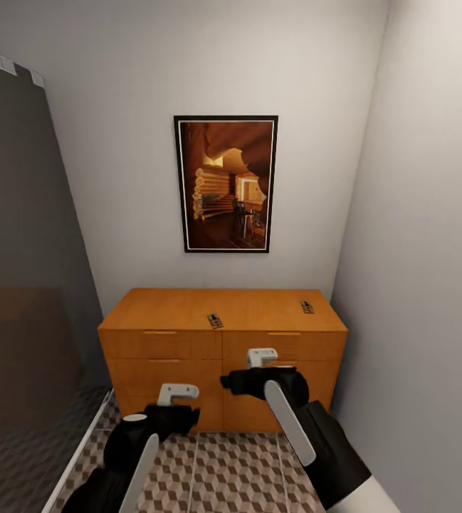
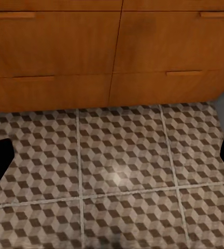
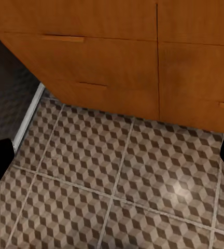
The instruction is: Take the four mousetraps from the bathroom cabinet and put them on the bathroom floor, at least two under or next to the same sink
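Two mousetraps [image 1: 215, 320] sit on the cabinet [image 1: 188, 308]; both grippers spread wide, empty; a hasty reach risks knocking one off the top.

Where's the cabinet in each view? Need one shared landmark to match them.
Head view: the cabinet stands centre, against the back wall under the framed picture, with two mousetraps on its top.
Left wrist view: its drawer fronts span the upper part of the picture.
Right wrist view: drawer fronts and one corner fill the upper part.
Shared landmark: the cube-pattern bathroom floor meeting the cabinet's base.
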`<state>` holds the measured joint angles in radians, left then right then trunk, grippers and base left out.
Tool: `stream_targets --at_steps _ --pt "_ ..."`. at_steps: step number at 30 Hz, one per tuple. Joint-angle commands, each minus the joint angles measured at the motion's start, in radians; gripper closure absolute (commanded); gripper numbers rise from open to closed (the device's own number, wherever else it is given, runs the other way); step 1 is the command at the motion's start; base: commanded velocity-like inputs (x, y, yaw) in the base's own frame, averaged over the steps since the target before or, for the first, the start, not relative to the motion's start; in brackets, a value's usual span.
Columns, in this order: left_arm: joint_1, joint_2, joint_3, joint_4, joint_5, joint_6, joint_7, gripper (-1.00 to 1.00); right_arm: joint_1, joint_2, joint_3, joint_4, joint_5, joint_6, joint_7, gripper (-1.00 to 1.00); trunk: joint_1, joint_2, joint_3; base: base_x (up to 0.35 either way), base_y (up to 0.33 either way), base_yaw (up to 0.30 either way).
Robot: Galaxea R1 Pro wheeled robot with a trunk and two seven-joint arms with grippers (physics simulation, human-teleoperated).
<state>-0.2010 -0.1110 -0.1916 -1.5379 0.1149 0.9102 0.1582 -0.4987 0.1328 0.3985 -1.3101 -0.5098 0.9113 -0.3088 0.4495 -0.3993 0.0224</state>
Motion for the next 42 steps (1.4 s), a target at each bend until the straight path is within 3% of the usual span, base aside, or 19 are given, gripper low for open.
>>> stream_targets --at_steps 1,4,11,17,18,22,23,26,27,29,32,37,38,41,42 --pt "0.002 0.000 -0.001 -0.013 0.010 0.038 0.012 -1.00 0.001 0.000 -0.008 -0.035 -0.010 0.032 -0.015 -1.00 0.000 -0.001 -0.001 0.002 -0.002 0.000" --pt "0.001 -0.001 0.001 -0.036 0.010 0.106 0.025 -1.00 0.000 0.000 -0.040 -0.116 -0.011 0.101 -0.031 -1.00 0.000 -0.001 -0.001 0.001 -0.001 0.000" --pt "-0.059 -0.003 0.004 -0.054 0.010 0.137 0.081 -1.00 -0.025 0.000 -0.084 -0.183 -0.011 0.136 -0.044 -1.00 0.000 -0.001 -0.001 0.000 0.000 0.000" --pt "-0.195 -0.005 0.005 -0.060 0.010 0.137 0.122 -1.00 -0.105 -0.006 -0.113 -0.197 -0.008 0.136 -0.053 -1.00 0.000 -0.001 -0.001 0.000 0.000 0.000" --pt "-0.195 -0.005 0.005 -0.060 0.010 0.137 0.122 -1.00 -0.105 -0.006 -0.113 -0.197 -0.008 0.136 -0.053 -1.00 0.000 -0.001 -0.001 0.000 0.000 0.000" --pt "-0.315 -0.005 0.006 -0.060 0.009 0.137 0.133 -1.00 -0.157 -0.015 -0.146 -0.184 -0.008 0.136 -0.077 -1.00 0.000 -0.001 -0.001 0.000 0.000 0.000" --pt "-0.315 -0.005 0.006 -0.060 0.009 0.137 0.133 -1.00 -0.157 -0.015 -0.146 -0.184 -0.008 0.136 -0.077 -1.00 0.000 -0.001 -0.001 0.000 0.000 0.000" --pt "-0.417 -0.005 0.006 -0.059 0.006 0.137 0.138 -1.00 -0.203 -0.019 -0.169 -0.151 -0.008 0.136 -0.105 -1.00 0.000 -0.001 -0.001 0.000 0.000 0.000" --pt "-0.417 -0.005 0.006 -0.059 0.006 0.137 0.138 -1.00 -0.203 -0.019 -0.169 -0.151 -0.008 0.136 -0.105 -1.00 0.000 -0.001 -0.001 0.000 0.000 0.000" --pt "-0.481 -0.006 0.006 -0.053 0.003 0.137 0.141 -1.00 -0.233 -0.020 -0.178 -0.125 -0.008 0.136 -0.123 -1.00 0.000 -0.001 -0.001 0.000 0.000 0.000" --pt "-0.511 -0.006 0.006 -0.043 0.002 0.137 0.145 -1.00 -0.247 -0.021 -0.182 -0.111 -0.008 0.136 -0.132 -1.00 0.000 -0.001 -0.001 0.000 0.000 0.000" --pt "-0.625 -0.010 0.007 0.059 0.003 0.137 0.169 -1.00 -0.309 -0.023 -0.190 -0.054 -0.008 0.136 -0.171 -1.00 0.000 -0.001 -0.001 0.000 0.000 0.000" --pt "-0.625 -0.010 0.007 0.059 0.003 0.137 0.169 -1.00 -0.309 -0.023 -0.190 -0.054 -0.008 0.136 -0.171 -1.00 0.000 -0.001 -0.001 0.000 0.000 0.000" --pt "-0.718 -0.012 0.007 0.171 0.007 0.137 0.181 -1.00 -0.358 -0.026 -0.193 -0.002 -0.008 0.136 -0.196 -1.00 0.000 -0.001 -0.001 0.000 0.000 0.000" --pt "-0.718 -0.012 0.007 0.171 0.007 0.137 0.181 -1.00 -0.358 -0.026 -0.193 -0.002 -0.008 0.136 -0.196 -1.00 0.000 -0.001 -0.001 0.000 0.000 0.000"
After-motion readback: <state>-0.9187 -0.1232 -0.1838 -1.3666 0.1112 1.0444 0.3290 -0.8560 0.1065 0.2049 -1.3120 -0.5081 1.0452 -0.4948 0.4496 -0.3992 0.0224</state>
